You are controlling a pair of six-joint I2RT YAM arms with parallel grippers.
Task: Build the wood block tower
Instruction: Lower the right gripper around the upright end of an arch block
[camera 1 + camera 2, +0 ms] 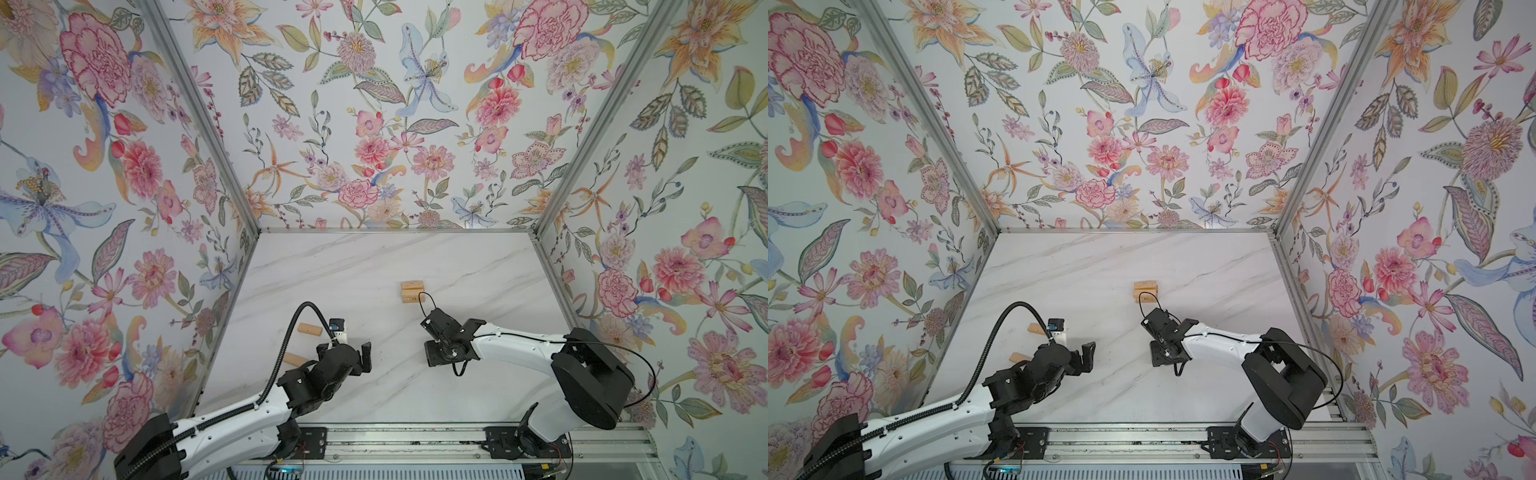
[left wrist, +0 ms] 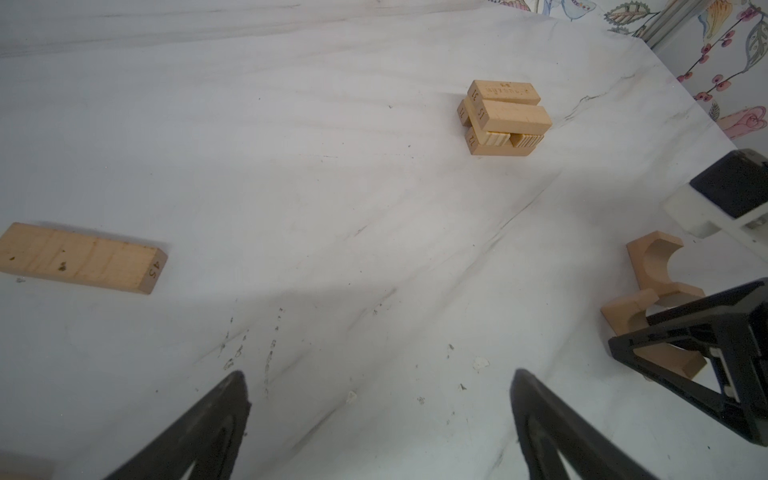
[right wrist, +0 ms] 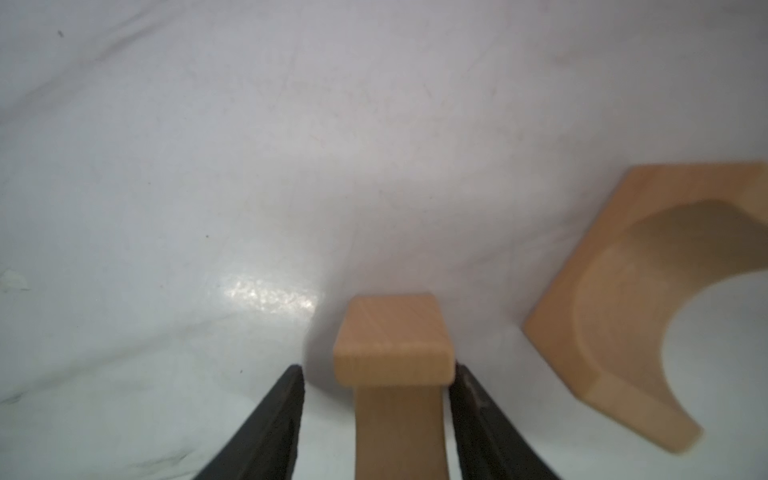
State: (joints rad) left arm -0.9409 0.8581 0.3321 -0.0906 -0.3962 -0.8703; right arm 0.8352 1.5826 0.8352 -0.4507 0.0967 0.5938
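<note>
Tan wooden block tower (image 2: 503,118) stands far; my left hand (image 2: 380,374) gapes empty, right hand (image 3: 377,366) loosely straddles a tan wooden arch block (image 3: 392,328).

The white, grey-veined tabletop (image 1: 353,266) carries the tower (image 1: 412,291) near its middle, a little toward the back edge; close to the left edge a flat bar (image 1: 309,329) lies alone; a second bar (image 1: 294,359) lies nearer the front; two arch pieces (image 2: 656,266) sit close together on the bare marble.
</note>
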